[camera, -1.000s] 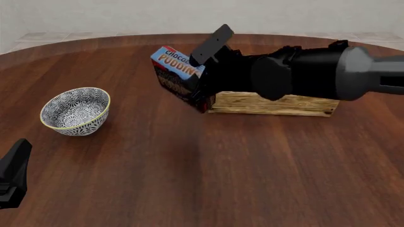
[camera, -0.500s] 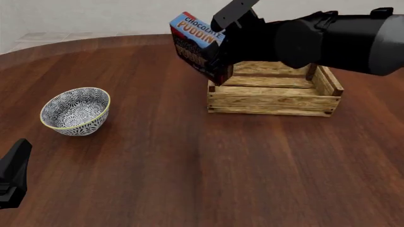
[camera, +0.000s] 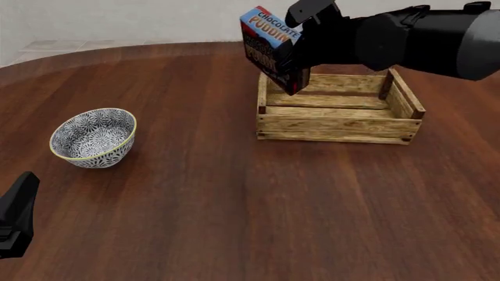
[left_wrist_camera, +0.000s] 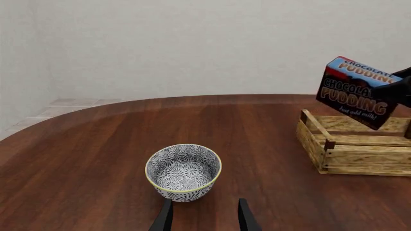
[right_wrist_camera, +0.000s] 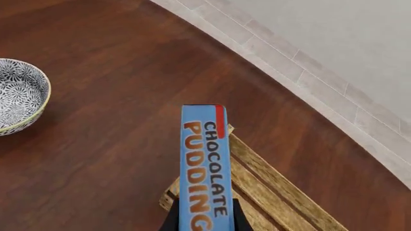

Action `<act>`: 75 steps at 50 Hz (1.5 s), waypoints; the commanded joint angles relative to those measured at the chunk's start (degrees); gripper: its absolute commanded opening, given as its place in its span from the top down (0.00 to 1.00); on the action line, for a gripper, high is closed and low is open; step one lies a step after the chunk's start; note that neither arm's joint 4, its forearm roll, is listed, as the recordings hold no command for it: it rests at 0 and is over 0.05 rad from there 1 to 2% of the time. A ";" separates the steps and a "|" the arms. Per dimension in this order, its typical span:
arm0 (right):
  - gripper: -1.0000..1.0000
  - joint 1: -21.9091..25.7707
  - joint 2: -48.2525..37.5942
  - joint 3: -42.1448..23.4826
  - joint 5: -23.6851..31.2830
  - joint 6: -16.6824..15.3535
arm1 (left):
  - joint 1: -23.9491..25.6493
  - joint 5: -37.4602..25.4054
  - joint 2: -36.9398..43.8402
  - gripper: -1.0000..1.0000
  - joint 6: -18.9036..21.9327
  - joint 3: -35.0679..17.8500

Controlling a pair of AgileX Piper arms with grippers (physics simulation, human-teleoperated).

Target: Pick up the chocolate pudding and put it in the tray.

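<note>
Two fingers of the right gripper [right_wrist_camera: 203,222] clamped on the broad faces of the pudding box [camera: 271,48], one on each side of the blue top band. Box held in the air, clear of the worktop [camera: 234,193], tilted, blue top band up and toward the far left, lower corner hanging over the crate's [camera: 336,126] left end. Long axis slanting down to the right in the front view, printed face turned toward the left arm. Crate open-topped, inside bare where visible, long side running left to right, right half partly hidden by the arm. Wide stretch of bare wood in front of the crate and between it and the bowl [camera: 93,137], which sits well apart to the left. Worktop's curved far edge just behind the crate. Left gripper [left_wrist_camera: 204,219] low at the near-left, fingers spread and holding nothing, bowl just ahead of it.
</note>
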State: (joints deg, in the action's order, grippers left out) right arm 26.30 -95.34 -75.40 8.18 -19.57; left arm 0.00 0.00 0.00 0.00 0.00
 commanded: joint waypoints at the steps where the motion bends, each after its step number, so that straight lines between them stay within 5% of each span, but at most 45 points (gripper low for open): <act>1: 1.00 -2.49 -1.28 -0.94 -0.46 1.52 | 0.00 0.00 0.00 0.00 0.00 0.00; 75: 1.00 -11.88 -9.79 -4.20 -2.67 4.18 | 0.00 0.00 0.00 0.00 0.00 0.00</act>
State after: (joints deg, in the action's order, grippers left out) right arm 15.27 -104.16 -79.15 5.98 -16.93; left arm 0.00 0.00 0.00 0.00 0.00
